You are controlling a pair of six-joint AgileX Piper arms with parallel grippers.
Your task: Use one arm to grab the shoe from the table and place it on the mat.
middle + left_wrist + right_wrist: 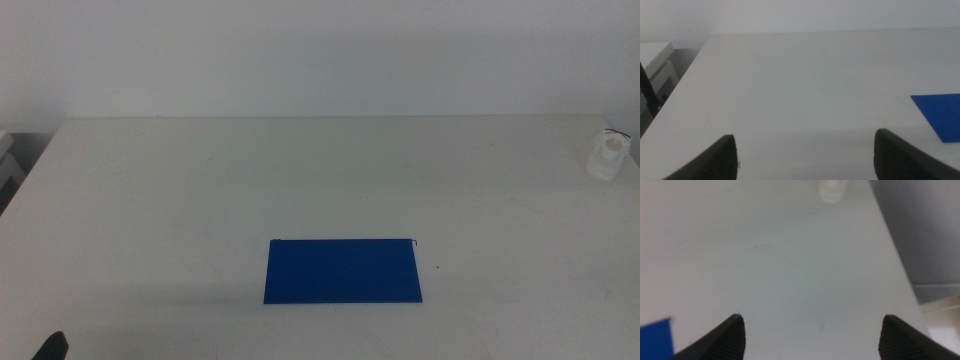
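The left gripper [805, 150] has its two dark jaws spread wide apart, with nothing between them but bare counter. It waits low over the near left part of the big, plain, off-white counter [200, 180], and in the middle view only a small dark bit of it [50, 348] shows at the near left corner. The right gripper [812, 335] also has its two dark jaws spread wide, and they hold nothing. It hangs over the near right part of the counter [790, 255] and does not show in the middle view. Past the left jaws, the counter [800, 80] runs on pale and flat, and a corner of the thin, flat, dark blue mat [940, 115] peeks in on the right side of it. A small bit of the same blue mat [655, 340] shows near the right gripper too. In the middle view the mat [343, 270] lies flat on the near middle of the counter, wider than it is deep. The small white shoe [607, 157] with a thick white sole sits far away at the far right edge of the counter, well apart from the mat and from both grippers. A thin bit of red and dark strap shows at its top. In the right wrist view the shoe [832, 190] is only a blurry white shape at the far side of the counter.
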